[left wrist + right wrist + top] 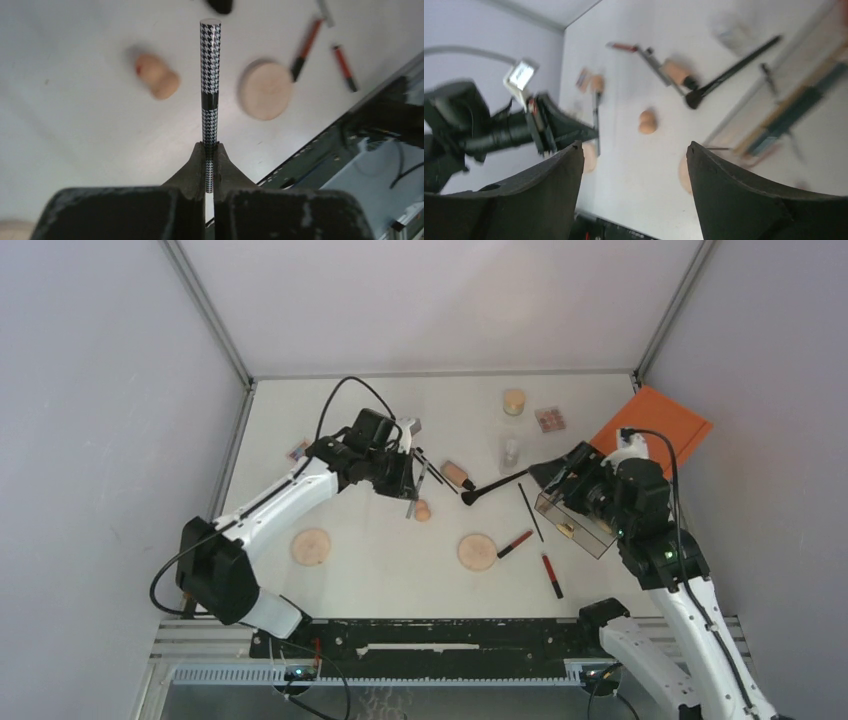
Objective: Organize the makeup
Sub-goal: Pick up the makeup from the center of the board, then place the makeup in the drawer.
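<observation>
My left gripper [411,478] is shut on a thin houndstooth-patterned makeup stick [210,75] and holds it above the table, over the beige sponge [422,510]; the jaws pinch the stick's near end [210,147]. My right gripper [633,147] is open and empty, up beside the clear drawer box [580,522]. On the table lie two round tan discs [311,546] [477,551], two red/black pencils [515,543] [551,575], a large black brush [495,485], a thin black brush [530,512], a peach bottle with a black cap [457,475] and a small palette [549,419].
An orange lid [652,425] lies at the back right by the wall. A clear pot [511,452] and a wooden-topped jar [514,400] stand at the back. Another small palette [298,451] lies at the left. A black rail [430,635] runs along the near edge.
</observation>
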Robot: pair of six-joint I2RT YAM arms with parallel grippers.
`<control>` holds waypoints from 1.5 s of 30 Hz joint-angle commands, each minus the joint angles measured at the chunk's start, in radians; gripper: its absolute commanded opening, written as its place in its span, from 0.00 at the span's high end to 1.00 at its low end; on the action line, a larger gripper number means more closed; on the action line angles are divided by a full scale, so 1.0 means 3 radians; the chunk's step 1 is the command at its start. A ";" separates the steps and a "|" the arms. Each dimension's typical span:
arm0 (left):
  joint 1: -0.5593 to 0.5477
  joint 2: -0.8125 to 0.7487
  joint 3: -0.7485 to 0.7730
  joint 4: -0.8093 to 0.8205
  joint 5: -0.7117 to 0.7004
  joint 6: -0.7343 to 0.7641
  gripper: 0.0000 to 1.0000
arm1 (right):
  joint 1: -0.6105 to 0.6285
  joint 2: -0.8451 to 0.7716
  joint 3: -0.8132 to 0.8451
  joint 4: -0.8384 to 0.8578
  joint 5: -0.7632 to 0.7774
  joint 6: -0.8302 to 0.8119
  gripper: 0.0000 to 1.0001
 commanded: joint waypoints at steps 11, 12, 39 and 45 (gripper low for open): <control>-0.0348 -0.0319 0.0441 0.1000 0.1215 -0.0675 0.98 | 0.0973 0.0722 0.0146 0.1365 -0.0232 -0.0035 0.13; -0.0364 -0.0331 0.0439 0.1043 0.1259 -0.0708 0.98 | 0.0973 0.0776 0.0146 0.1396 -0.0246 -0.0017 0.13; -0.0310 -0.0401 0.0814 0.0021 0.0701 0.0046 0.25 | 0.0066 0.0127 0.0297 0.0347 0.0352 -0.0305 1.00; 0.0253 -0.0229 0.0781 -0.0119 0.0389 -0.0193 0.25 | -0.0788 -0.0068 0.0490 -0.0408 0.0365 -0.0773 1.00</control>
